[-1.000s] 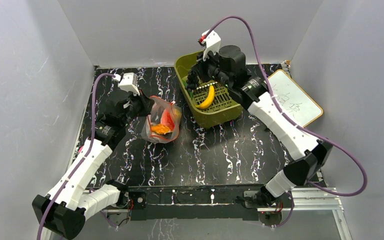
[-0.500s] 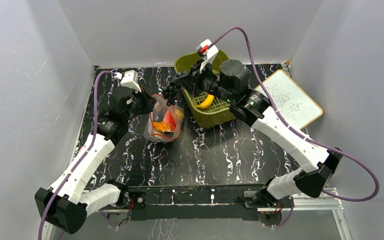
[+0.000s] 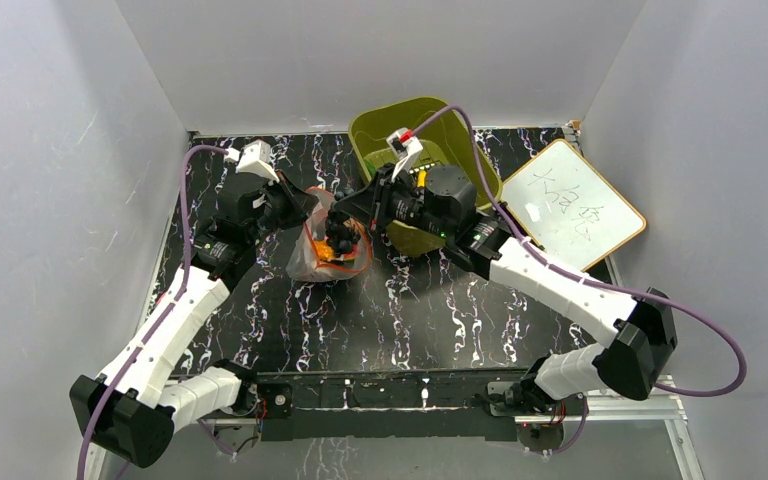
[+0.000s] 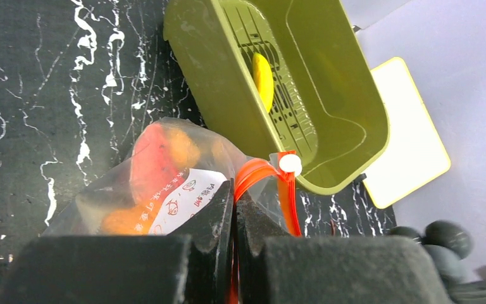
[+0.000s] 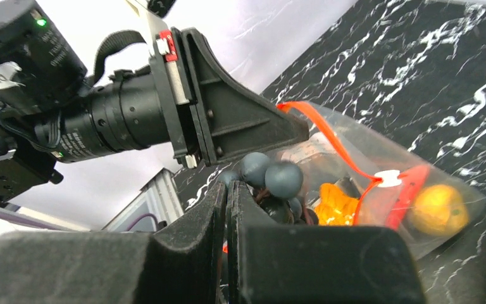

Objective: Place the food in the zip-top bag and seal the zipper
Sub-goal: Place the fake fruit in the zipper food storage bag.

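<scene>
**Two grippers meeting at the mouth of a clear bag**
The left gripper [image 4: 234, 190] is clamped on the bag [image 4: 120, 190] at its red zipper [image 4: 289, 202], and the bag hangs from its tips above the bench [image 4: 38, 95]. The right gripper [image 5: 226, 190], pinched shut on the grapes [image 5: 283, 179], holds them at the bag's opening. A banana [image 4: 264, 79] lies in the green basket [image 4: 335, 95], farther beyond the left gripper.

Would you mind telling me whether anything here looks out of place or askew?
Only the whiteboard looks off: it lies crooked, reaching past the black tabletop's right edge. Nothing has spilled; the banana lies in the green basket, other food in the zip-top bag.
</scene>
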You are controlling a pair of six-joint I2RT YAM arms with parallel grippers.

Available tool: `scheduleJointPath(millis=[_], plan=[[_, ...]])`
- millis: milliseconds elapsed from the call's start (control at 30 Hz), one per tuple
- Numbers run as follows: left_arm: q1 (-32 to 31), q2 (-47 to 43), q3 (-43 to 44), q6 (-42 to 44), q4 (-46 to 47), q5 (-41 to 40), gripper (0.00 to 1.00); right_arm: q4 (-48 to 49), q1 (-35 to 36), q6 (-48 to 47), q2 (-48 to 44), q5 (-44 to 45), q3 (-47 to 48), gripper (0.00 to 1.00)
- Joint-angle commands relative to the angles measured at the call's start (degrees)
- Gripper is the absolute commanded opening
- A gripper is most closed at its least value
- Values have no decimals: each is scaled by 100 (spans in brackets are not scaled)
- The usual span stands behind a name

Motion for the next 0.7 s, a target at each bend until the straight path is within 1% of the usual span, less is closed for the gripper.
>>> scheduleJointPath(millis=[0,167,233,333,367,433,500,667], plan=[[-7,-144,188,-384,378,290,0,960,75,480,-3,-156,-135,0],[-10,-142,140,-417,470,336,0,1195,139,426,180,194,-453,0],[-6,-137,160,-443,458,356,0,1230,141,405,328,201,-554,0],[-9,-125,232,-480,411,371,0,1147,168,225,425,289,-639,0],[-8,-124,243,-485,409,380,0,1041,169,152,412,400,-642,1],[-8,-120,252,-473,413,367,0,660,169,-104,358,664,-521,12],[-11,-84,223,-333,447,411,0,252,164,-429,304,941,-300,19],[-7,21,270,7,366,457,0,-471,168,-948,414,1137,298,38]])
